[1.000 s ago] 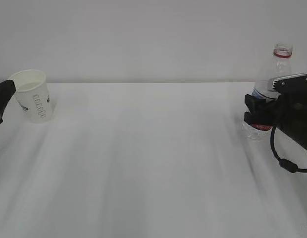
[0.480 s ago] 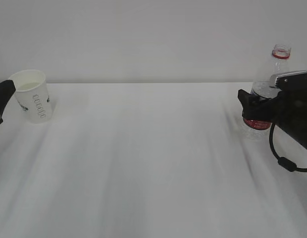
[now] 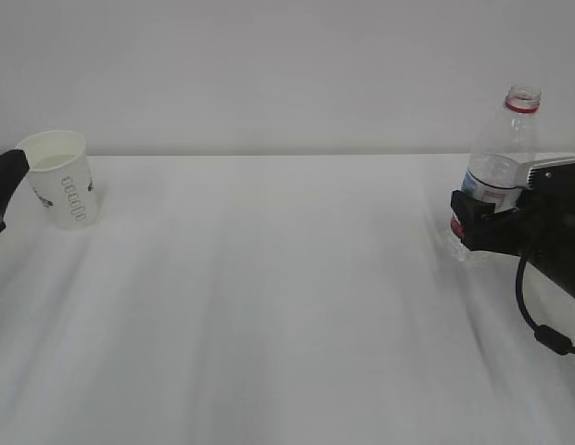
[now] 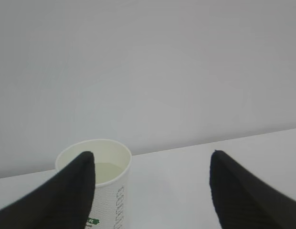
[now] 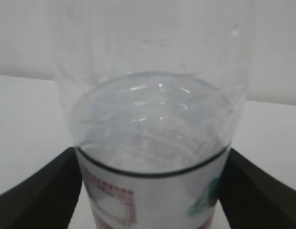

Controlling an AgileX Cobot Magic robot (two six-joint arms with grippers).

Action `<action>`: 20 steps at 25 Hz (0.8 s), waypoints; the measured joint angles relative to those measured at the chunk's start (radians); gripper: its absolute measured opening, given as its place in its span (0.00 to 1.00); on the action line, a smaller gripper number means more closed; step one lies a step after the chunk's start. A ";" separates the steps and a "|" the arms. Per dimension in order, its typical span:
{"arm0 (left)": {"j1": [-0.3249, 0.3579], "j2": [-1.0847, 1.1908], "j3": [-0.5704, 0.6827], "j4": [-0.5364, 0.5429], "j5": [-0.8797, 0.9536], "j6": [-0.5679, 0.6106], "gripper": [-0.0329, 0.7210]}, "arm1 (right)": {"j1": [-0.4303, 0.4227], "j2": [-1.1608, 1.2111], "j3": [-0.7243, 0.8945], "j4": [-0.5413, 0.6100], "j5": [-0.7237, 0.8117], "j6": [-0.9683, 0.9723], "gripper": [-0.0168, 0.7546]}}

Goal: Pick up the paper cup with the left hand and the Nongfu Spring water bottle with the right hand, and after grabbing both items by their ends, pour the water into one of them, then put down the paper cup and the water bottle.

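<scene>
The paper cup point(image 3: 61, 190) stands upright on the white table point(image 3: 269, 306) at the far left, with a pale pool of water point(image 4: 108, 171) inside. My left gripper point(image 3: 4, 193) is open at the frame's left edge, beside the cup. In the left wrist view the cup point(image 4: 115, 202) shows partly behind the left finger point(image 4: 67, 195) of the gripper point(image 4: 150, 164). The Nongfu Spring water bottle point(image 3: 497, 158) stands upright at the right, uncapped. My right gripper point(image 3: 466, 224) is open, its fingers flanking the bottle's point(image 5: 153, 143) labelled lower part.
A plain pale wall runs behind the table's far edge. The right arm's black cable point(image 3: 538, 324) loops down over the table at the right. Bare white tabletop stretches between cup and bottle.
The right gripper's jaws have opened round the bottle. The bottle still stands upright on the table, and the gripper has drawn back a little. The left gripper and cup have not moved.
</scene>
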 joint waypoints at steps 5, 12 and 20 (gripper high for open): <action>0.000 -0.009 0.000 0.000 0.000 0.000 0.76 | 0.000 -0.059 0.051 0.026 0.000 -0.002 0.87; 0.000 -0.060 0.000 0.000 0.051 0.000 0.76 | 0.000 -0.176 0.119 0.031 -0.001 -0.008 0.86; 0.000 -0.220 0.002 0.000 0.197 -0.020 0.76 | 0.000 -0.281 0.190 0.031 -0.004 -0.010 0.85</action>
